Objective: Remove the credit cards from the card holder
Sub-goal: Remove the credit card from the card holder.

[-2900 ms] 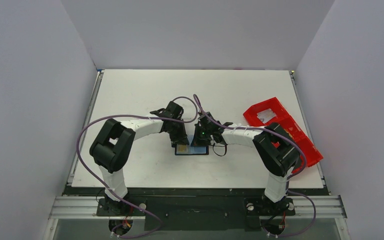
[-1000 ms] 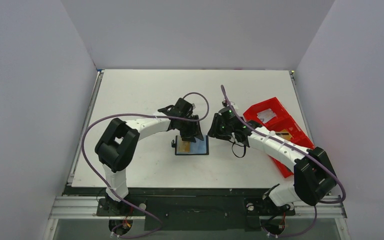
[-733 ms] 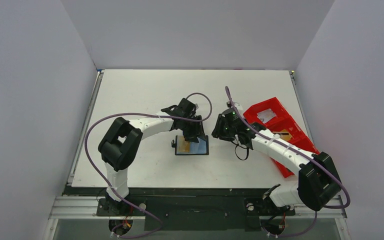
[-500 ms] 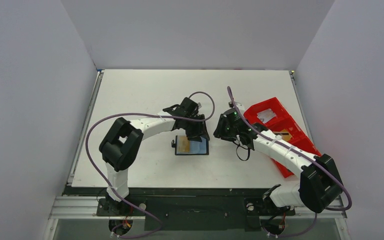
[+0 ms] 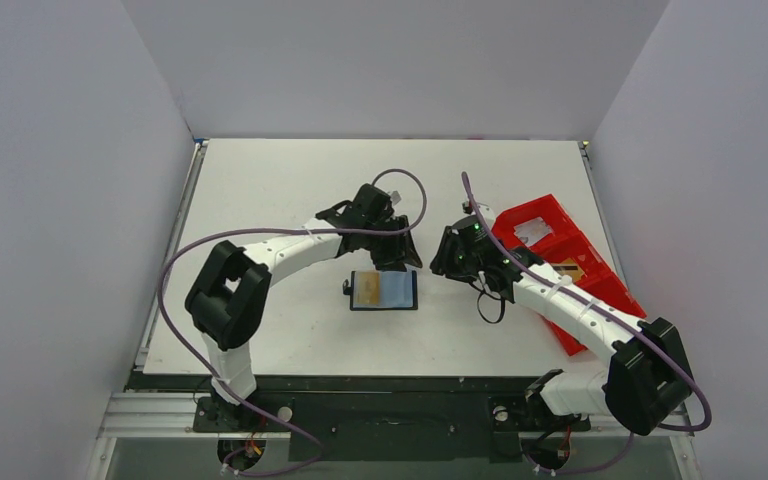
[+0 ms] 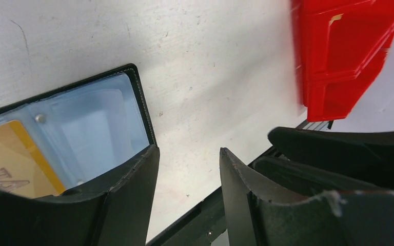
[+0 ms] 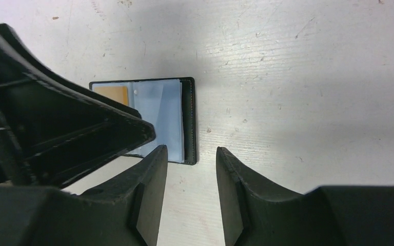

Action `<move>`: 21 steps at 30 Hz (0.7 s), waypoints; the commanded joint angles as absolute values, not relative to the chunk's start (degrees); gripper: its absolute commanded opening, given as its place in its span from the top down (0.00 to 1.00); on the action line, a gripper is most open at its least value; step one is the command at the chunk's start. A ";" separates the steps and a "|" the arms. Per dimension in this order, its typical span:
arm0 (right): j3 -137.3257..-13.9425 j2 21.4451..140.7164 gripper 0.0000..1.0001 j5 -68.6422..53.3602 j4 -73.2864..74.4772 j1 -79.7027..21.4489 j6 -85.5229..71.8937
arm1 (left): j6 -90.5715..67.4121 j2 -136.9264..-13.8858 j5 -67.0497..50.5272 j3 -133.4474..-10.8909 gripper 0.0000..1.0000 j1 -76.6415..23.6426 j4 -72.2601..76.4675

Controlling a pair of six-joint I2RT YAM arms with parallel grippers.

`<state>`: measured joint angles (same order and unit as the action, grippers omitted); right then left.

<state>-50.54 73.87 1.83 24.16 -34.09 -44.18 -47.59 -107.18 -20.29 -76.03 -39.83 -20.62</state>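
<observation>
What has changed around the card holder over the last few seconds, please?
Both hands left the card holder: the right hand swung right, toward the red tray; the left hand drew back to its far edge. Both stand open and empty. The holder lies open in the same spot, orange card still inside; the tray has not moved.

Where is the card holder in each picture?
Top view: card holder in the middle, lying open.
Left wrist: card holder at bottom left, cut off by the edge.
Right wrist: card holder a little left of centre.
Landmark in all three: the gold card inside it.
</observation>
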 commanded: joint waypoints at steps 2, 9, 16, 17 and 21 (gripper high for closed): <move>-52.34 73.66 0.61 3.55 23.77 -33.81 -44.40 | -46.60 -100.70 -21.48 -75.72 0.55 -37.11 -19.82; -54.77 76.07 0.55 3.85 23.76 -35.31 -44.71 | -44.41 -94.80 -20.42 -71.30 0.55 -31.73 -23.19; -58.87 80.86 0.53 4.15 23.56 -38.62 -45.17 | -42.73 -90.14 -19.13 -63.86 0.55 -26.33 -24.45; -60.05 81.98 0.53 4.42 23.53 -39.56 -45.21 | -42.54 -89.76 -19.06 -62.33 0.55 -25.95 -24.64; -62.94 85.07 0.52 4.99 23.39 -42.21 -45.61 | -41.46 -87.86 -18.84 -58.79 0.55 -23.86 -24.83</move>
<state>-58.52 82.83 2.98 24.53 -39.77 -44.80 -43.83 -91.20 -19.51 -61.14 -25.36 -24.08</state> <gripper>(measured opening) 0.474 0.446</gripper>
